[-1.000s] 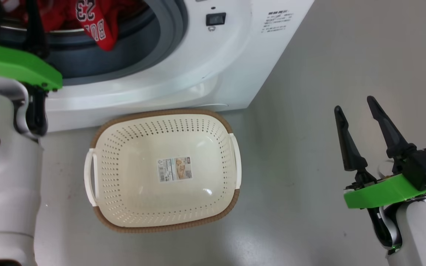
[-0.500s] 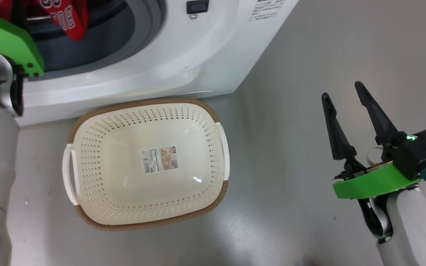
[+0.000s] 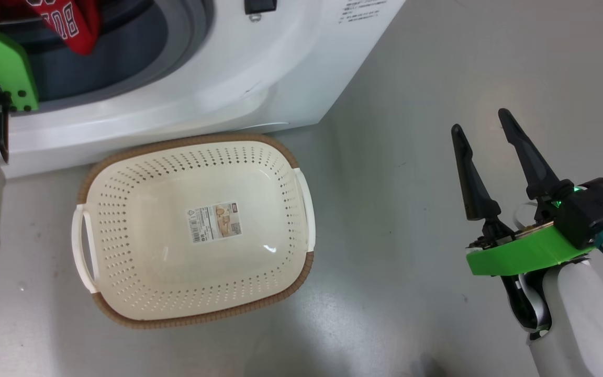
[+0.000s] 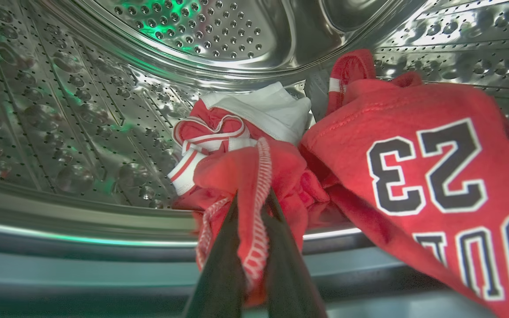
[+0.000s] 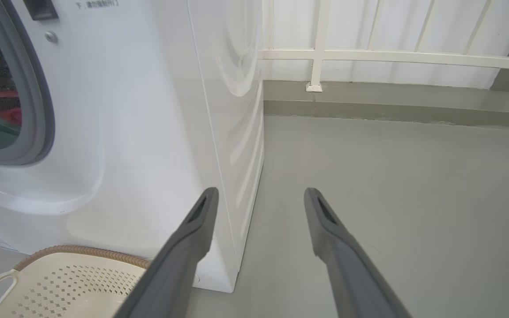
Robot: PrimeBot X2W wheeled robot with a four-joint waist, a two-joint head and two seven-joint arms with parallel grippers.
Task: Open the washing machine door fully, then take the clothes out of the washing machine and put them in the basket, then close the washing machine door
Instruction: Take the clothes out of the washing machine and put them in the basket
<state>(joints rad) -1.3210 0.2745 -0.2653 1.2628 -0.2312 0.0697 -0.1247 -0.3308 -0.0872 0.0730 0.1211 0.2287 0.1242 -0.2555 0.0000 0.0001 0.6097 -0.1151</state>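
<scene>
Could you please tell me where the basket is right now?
In the head view the basket stands empty on the floor, left of centre, directly in front of the washing machine and left of the right gripper.

Inside the drum point(image 4: 219, 39), a fold of the clothes point(image 4: 237, 172) sits between the fingers point(image 4: 219, 274) of the left gripper point(image 4: 253, 199), the numbered jersey point(image 4: 413, 168) to their right; the basket point(image 3: 123, 220) lies left of the right gripper point(image 3: 479, 120).

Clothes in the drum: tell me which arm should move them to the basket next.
Left. The left gripper is shut on a fold of the clothes inside the washing machine; the right gripper hangs open over the floor, beside the basket, holding nothing.
</scene>
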